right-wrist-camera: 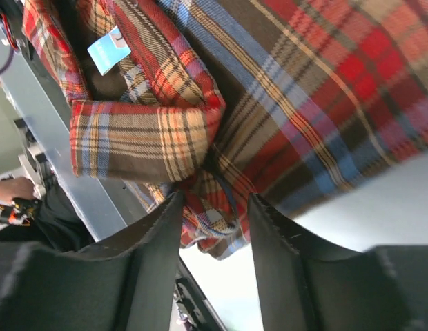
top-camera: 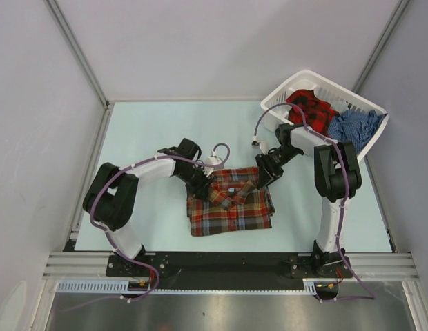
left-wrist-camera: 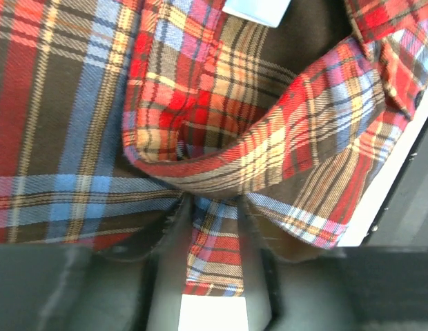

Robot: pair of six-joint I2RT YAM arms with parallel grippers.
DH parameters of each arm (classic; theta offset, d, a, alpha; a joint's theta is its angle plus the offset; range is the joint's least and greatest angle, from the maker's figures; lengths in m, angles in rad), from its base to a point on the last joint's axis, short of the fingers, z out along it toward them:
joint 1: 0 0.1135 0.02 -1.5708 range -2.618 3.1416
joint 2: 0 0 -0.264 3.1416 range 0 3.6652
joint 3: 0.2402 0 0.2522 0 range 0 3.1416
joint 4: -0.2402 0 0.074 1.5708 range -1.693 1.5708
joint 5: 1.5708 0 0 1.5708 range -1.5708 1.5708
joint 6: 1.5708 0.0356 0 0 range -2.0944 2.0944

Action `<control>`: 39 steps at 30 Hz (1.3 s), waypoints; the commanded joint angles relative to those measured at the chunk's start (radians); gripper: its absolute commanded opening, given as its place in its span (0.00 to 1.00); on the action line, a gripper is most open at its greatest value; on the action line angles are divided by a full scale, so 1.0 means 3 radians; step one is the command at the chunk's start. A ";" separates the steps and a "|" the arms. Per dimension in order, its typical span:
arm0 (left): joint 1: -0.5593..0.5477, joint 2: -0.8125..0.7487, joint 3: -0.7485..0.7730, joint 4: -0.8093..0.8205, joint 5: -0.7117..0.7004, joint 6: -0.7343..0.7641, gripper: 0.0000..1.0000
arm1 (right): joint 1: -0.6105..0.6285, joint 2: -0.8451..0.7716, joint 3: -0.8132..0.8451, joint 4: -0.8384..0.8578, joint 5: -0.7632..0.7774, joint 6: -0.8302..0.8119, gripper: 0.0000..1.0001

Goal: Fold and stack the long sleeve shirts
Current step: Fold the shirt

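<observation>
A brown, red-orange and light-blue plaid long sleeve shirt [top-camera: 231,210] lies folded on the table between the arms, collar towards the back. My left gripper [top-camera: 203,185] is at its back left edge. In the left wrist view its fingers stand apart [left-wrist-camera: 212,205], pushed under the collar fold [left-wrist-camera: 269,155], with a flat strip of plaid showing between them. My right gripper [top-camera: 261,181] is at the back right corner. It is open [right-wrist-camera: 215,200], and a loose bunched corner of the shirt [right-wrist-camera: 221,214] sits between the tips without being pinched.
A white laundry basket [top-camera: 317,74] stands at the back right, holding a red-and-black plaid shirt [top-camera: 312,107] and a blue checked shirt [top-camera: 352,127]. The right arm's elbow is close beside it. Grey walls enclose the table on three sides.
</observation>
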 commanded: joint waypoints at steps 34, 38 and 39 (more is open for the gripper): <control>0.0066 -0.0296 -0.0283 0.0798 -0.1048 -0.0089 0.02 | 0.0016 -0.0325 -0.0385 0.1542 0.0684 0.0504 0.00; 0.0153 -0.0223 -0.0211 0.0747 -0.1084 -0.0237 0.22 | 0.0006 -0.0386 -0.0396 0.1548 0.0715 0.0611 0.16; 0.0188 -0.0274 -0.0206 0.0737 -0.1079 -0.0369 0.27 | -0.0004 -0.0447 -0.0385 0.1502 0.0690 0.0617 0.21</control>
